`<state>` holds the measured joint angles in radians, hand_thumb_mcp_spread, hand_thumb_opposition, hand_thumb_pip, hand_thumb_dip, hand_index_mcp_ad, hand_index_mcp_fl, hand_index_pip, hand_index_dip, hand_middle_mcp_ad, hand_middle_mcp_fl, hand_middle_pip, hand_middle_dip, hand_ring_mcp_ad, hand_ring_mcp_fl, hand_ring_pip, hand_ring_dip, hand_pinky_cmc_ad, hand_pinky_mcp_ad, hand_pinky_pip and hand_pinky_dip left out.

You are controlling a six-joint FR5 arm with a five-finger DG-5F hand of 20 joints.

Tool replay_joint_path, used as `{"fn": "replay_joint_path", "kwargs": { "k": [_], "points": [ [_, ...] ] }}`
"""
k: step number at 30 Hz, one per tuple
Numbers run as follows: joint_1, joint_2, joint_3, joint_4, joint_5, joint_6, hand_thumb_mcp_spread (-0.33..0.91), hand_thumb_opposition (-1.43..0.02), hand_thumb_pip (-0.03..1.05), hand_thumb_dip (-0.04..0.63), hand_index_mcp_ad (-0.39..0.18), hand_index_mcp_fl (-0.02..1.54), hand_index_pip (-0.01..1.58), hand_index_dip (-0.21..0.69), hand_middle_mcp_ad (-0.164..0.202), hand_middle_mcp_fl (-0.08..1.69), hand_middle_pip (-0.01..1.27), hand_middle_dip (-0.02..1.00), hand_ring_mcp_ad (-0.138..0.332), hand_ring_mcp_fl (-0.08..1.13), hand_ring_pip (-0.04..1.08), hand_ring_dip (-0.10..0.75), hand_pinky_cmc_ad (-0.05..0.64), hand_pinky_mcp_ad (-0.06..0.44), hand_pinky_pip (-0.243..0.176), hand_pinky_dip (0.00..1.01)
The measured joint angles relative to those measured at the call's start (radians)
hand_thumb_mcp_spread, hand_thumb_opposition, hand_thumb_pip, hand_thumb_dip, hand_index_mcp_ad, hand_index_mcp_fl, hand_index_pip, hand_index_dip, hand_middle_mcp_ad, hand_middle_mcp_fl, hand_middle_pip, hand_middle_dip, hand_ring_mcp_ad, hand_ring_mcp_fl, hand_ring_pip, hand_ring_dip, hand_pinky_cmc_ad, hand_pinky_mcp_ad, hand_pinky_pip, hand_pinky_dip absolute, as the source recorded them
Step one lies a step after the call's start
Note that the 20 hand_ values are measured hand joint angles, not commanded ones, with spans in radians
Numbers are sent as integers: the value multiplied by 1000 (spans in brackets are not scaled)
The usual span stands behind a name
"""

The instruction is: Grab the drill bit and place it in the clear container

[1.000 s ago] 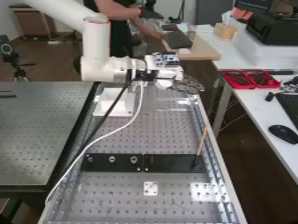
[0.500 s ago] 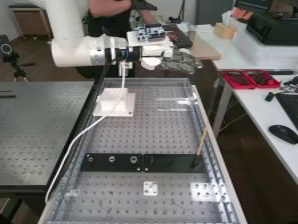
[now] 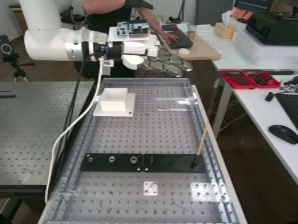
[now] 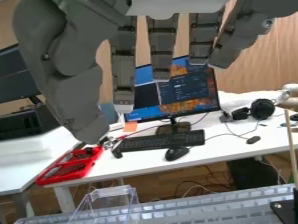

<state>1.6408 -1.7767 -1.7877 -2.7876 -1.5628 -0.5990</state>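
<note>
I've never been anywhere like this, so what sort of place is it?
Probably a robotics lab or workshop: a robot arm stands over a bench with a perforated metal top, and a desk beside it holds a keyboard.

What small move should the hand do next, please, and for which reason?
Probably the hand should keep rising a little and draw back, clear of the container: it is raised at the bench's far end, its fingers straight and apparently holding nothing, while the clear container stands low at that end.
</note>
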Motion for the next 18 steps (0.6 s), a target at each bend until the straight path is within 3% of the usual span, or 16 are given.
{"fn": "replay_joint_path", "kwargs": {
  "k": [18],
  "points": [
    [-5,36,0,-19,0,-26,408,-824,651,283,-113,342,675,202,75,183,120,206,188,14,98,37,298,148,-93,309]
  ]
}}
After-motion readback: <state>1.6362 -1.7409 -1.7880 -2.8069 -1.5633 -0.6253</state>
